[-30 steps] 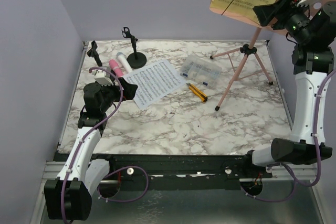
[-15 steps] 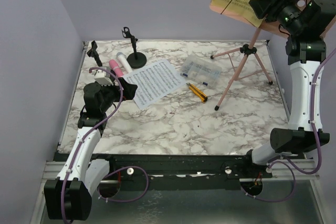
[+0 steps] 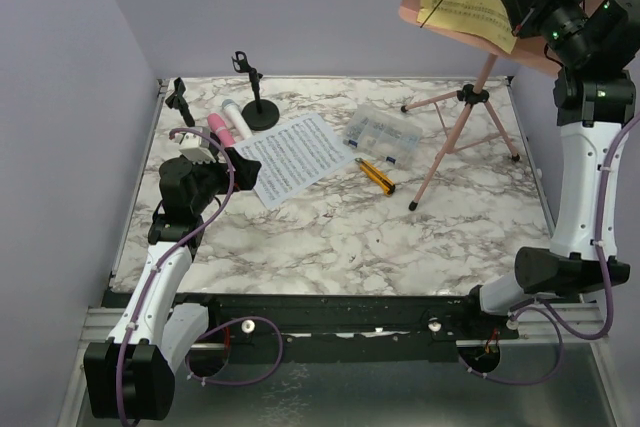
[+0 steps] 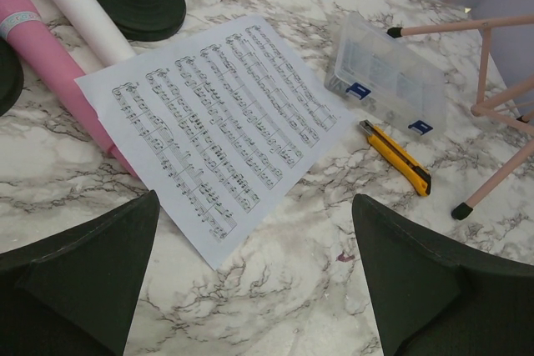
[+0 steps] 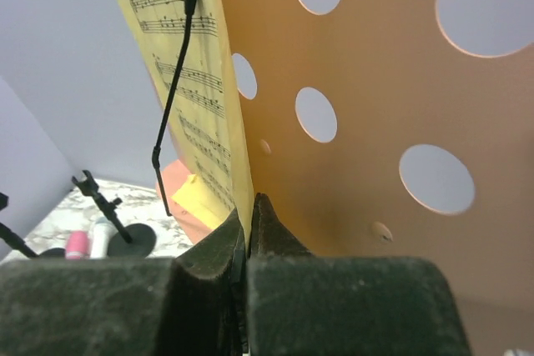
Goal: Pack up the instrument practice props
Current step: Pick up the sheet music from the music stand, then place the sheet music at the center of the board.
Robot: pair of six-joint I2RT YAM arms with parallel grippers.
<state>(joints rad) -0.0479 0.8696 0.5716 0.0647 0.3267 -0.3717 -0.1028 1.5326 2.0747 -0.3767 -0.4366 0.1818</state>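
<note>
Yellow page point(image 3: 480, 2) is gripped by closed right fingers point(image 5: 213, 252) and is, apparently, shifted slightly right on the pink rack point(image 5: 359, 122) versus 1 s ago: removal begun. Left fingers point(image 4: 92, 273) are held open over white page point(image 4: 217, 122) on counter point(image 4: 292, 289).

The table's point(image 3: 400, 237) music page point(image 3: 292, 157) lies between microphones point(image 3: 225, 129) (left) and box point(image 3: 382, 135).

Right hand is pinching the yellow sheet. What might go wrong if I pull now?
The black wire pins the yellow sheet to the rack, so a pull by the right hand may tear it. The rack stands on thin legs; a tug might tip it toward the box.
</note>
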